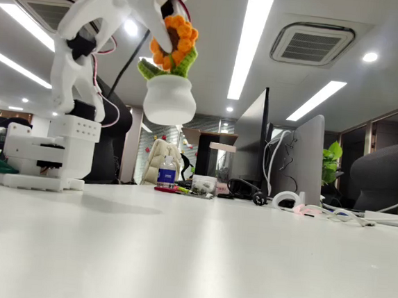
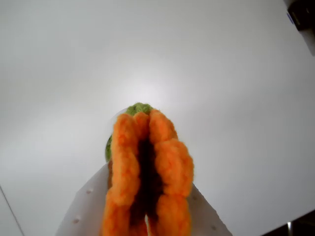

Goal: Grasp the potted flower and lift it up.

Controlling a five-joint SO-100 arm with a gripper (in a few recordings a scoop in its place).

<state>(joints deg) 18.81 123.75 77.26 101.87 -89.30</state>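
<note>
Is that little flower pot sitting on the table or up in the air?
In the air. In the fixed view the potted flower hangs well above the table, held by its orange bloom in the gripper.

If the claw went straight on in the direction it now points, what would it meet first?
The claw points downward and is shut on the potted flower, which hangs well above the table. Going straight on, the pot's underside would probably touch the bare white table first. Nothing else seems to lie below it, though depth is uncertain.

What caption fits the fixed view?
White gripper holds the potted flower by its orange bloom, pot hanging above the white table.
</note>
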